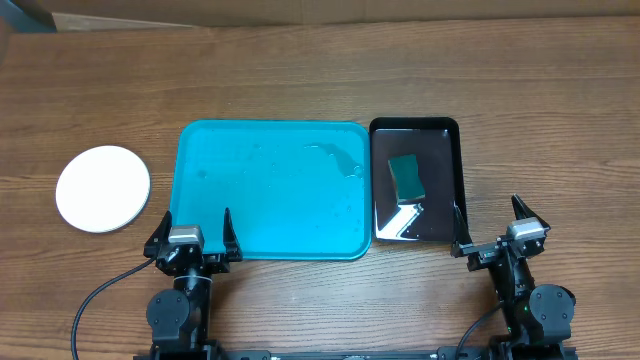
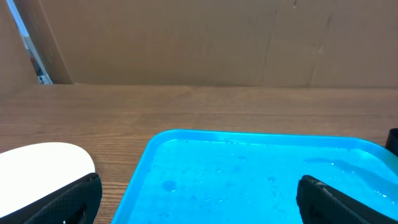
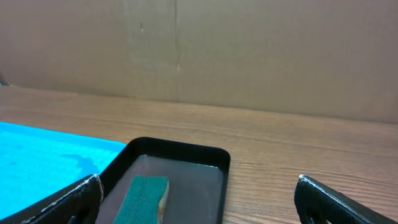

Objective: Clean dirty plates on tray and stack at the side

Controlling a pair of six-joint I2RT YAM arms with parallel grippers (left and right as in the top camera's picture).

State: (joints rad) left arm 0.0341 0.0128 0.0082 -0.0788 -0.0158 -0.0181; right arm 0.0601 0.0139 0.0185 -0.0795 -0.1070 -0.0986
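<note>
Green sponge in black tray

On my feed, the left arm and right arm are matte black, with round joint housings near their bases. The left gripper and right gripper each carry two tapered black fingers ahead of a small silver-grey block. A thin black cable curls away from the left arm.

Turquoise-blue tray, white plate, glossy black tray, dark green sponge, brown wood-grain table
</note>
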